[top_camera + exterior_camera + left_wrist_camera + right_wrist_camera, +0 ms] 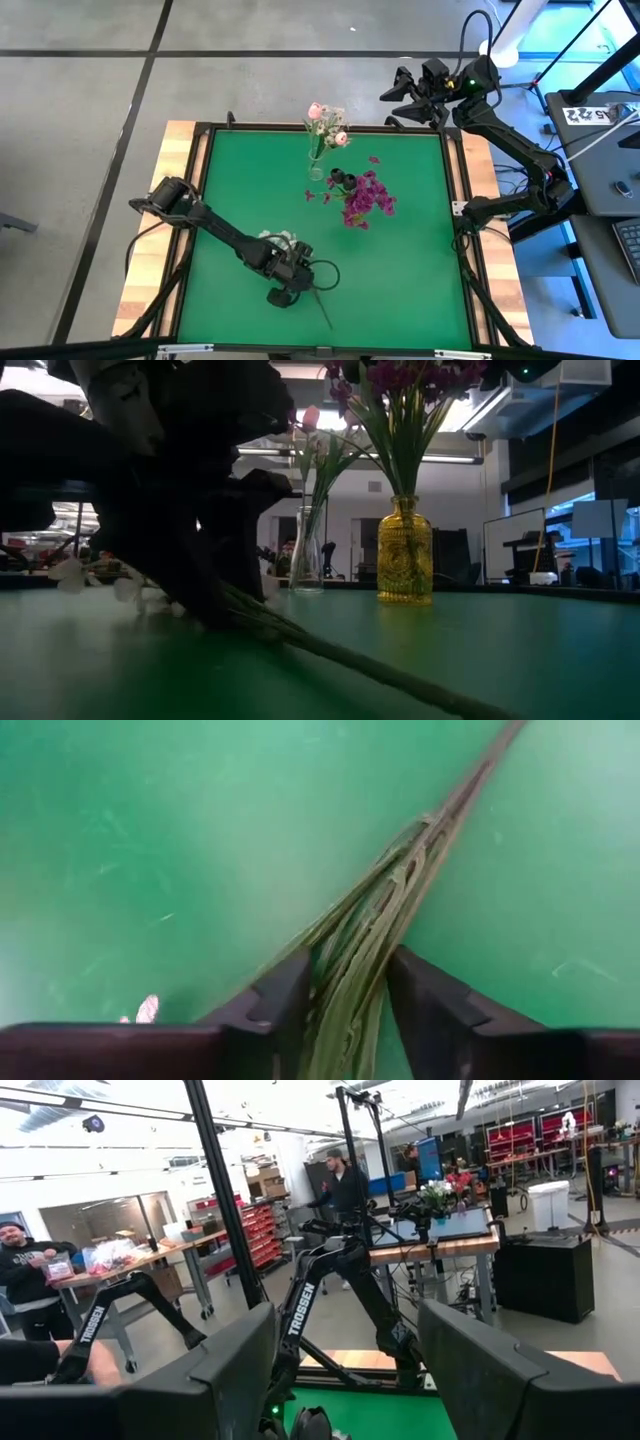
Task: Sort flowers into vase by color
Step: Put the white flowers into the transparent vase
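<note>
A spray of white flowers [280, 240] lies on the green table, its long green stems [350, 970] running toward the near edge. My left gripper [283, 292] is down at the table and closing on these stems; it also shows in the left wrist view [347, 1020]. Pale pink buds [325, 125] stand in a clear glass vase [306, 555]. Magenta flowers [365, 198] stand in an amber glass vase [404, 550]. My right gripper [345, 1380] is open and empty, held high beyond the table's far right corner [400, 92]. My left gripper has the bundle of green stems [345, 1005] between its two closing fingers, partway along them, below the white blossoms. The fingers [285, 1000] come from above and lie across the stems. The stems rest on the table, their free end [325, 315] trailing toward the near edge.
The two vases stand close together at the table's far middle. A black frame [455, 200] runs round the green mat. A loose magenta piece [374, 159] lies near the amber vase. People and workbenches show in the room beyond.
</note>
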You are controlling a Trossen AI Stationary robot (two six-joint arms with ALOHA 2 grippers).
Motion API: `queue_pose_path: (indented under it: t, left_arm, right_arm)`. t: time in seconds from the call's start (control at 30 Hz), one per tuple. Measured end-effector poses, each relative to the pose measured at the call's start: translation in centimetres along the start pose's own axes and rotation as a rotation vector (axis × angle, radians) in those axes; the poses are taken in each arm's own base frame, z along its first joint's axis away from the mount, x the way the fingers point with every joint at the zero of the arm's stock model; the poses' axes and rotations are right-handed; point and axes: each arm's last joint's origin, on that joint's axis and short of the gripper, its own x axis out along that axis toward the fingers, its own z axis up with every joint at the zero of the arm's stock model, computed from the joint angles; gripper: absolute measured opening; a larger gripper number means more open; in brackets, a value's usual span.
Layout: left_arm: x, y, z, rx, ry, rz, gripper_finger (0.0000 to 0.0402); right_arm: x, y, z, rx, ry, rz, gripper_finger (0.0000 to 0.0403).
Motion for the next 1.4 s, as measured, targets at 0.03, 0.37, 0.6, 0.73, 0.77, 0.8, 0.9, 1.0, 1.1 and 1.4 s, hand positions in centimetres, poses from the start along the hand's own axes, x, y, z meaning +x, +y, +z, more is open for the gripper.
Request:
queue_pose_path:
  t: [0.03,0.37,0.6,0.73,0.77,0.8,0.9,1.0,1.1,1.4]
  left_arm:
    - [-0.1,0.0,0.0,0.001,0.003,0.012,0.0120]
    - [-3.6,0.8,-1.9,0.047,0.214,0.249,0.0010]
    - [-9.0,1.9,-2.2,0.064,0.216,0.457,0.0004]
    - [-12.1,3.5,-2.4,0.076,0.195,0.638,0.0003]
    - [-12.9,3.9,-2.4,0.077,0.182,0.682,0.0002]
    - [-13.6,4.4,-2.4,0.074,0.167,0.716,0.0002]
    - [-15.8,5.7,-2.5,0.032,0.120,0.773,0.0002]
    - [-17.4,7.0,-2.9,-0.082,0.065,0.742,0.0002]
    - [-18.6,8.1,-3.3,-0.250,-0.003,0.663,0.0002]
    - [-21.0,9.1,-4.2,-0.622,-0.138,0.391,0.0002]
  right_arm:
    - [0.0,0.0,0.0,0.000,0.001,-0.001,0.0246]
    - [0.0,-0.2,-0.2,0.002,0.010,-0.005,0.0246]
    - [0.1,-0.1,-0.2,0.010,0.002,-0.012,0.0246]
    - [2.2,0.4,-0.6,0.076,-0.024,0.006,0.0246]
    - [2.7,0.7,-0.8,0.076,-0.018,0.028,0.0246]
    - [3.3,0.9,-1.0,0.071,-0.010,0.052,0.0246]
    - [4.6,1.7,-1.4,0.064,0.013,0.116,0.0246]
    - [5.6,2.1,-1.9,0.063,0.032,0.146,0.0246]
    - [6.9,2.6,-2.9,0.015,0.053,0.158,0.0246]
    - [11.1,5.0,-5.9,-0.244,0.121,0.116,0.0246]
